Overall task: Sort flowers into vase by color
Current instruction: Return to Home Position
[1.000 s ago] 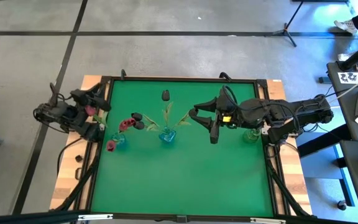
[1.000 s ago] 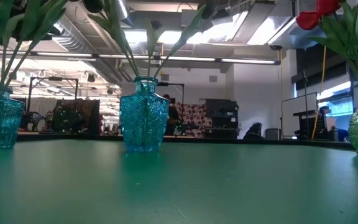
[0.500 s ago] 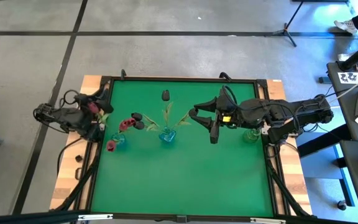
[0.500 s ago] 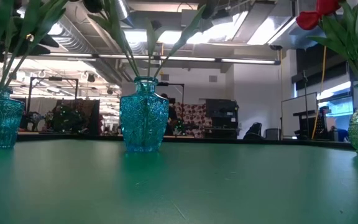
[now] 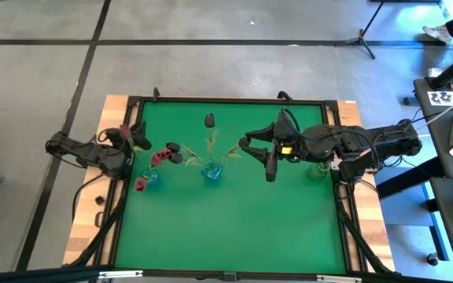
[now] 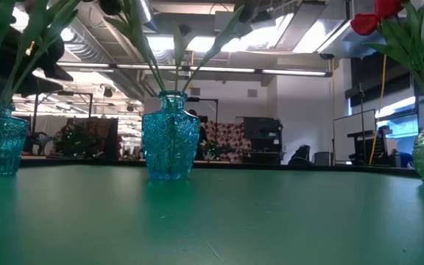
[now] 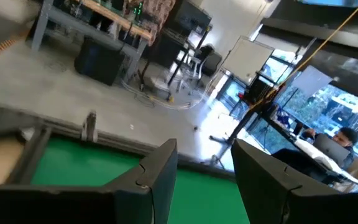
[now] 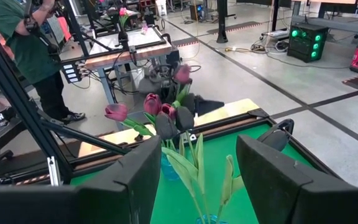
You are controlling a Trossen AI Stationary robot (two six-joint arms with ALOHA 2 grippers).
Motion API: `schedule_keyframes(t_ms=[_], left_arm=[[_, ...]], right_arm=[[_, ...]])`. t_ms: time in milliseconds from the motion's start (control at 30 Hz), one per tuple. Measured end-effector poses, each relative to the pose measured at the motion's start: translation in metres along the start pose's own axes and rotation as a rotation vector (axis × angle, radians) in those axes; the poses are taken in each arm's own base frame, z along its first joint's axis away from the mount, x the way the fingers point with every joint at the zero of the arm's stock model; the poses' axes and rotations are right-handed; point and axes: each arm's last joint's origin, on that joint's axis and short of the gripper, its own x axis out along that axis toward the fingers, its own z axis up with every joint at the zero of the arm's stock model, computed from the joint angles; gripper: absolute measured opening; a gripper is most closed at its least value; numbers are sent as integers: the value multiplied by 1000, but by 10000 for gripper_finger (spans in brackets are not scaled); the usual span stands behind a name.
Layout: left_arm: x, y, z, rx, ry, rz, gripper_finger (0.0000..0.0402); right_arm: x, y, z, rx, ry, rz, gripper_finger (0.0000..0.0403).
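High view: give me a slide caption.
Tulips stand in three vases on the green table; left hand at its edge, right hand over its middle.

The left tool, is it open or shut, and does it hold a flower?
Open and empty: the left wrist view shows the left tool with its fingers apart, only table and floor between them.

Glossy embossed blue glass vase [image 6: 170, 143] on matt green mat [image 6: 234, 213], bare wood border [image 5: 85, 229].

light: bright, even | source: ceiling strip lights [image 6: 197, 68] | glare: windows [image 7: 334, 99] | shadows: faint on table [image 5: 234, 228]
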Motion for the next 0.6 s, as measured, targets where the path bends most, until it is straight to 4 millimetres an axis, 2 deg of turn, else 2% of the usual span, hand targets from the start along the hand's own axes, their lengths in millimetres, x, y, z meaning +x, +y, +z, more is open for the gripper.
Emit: schedule_keyframes(t_ms=[67, 300, 400, 600], left_arm=[[0, 0, -1, 2, 3, -2, 151], [1, 0, 0, 222, 1, 3, 151], [1, 0, -2, 241, 22, -20, 151], [-1, -5, -7, 292, 183, -210, 151]], right_arm=[[0, 0, 0, 4, 1, 0, 209], [0, 0, -1, 19, 13, 15, 209], [0, 0, -1, 8, 13, 16, 209], [0, 1, -1, -52, 18, 49, 209]])
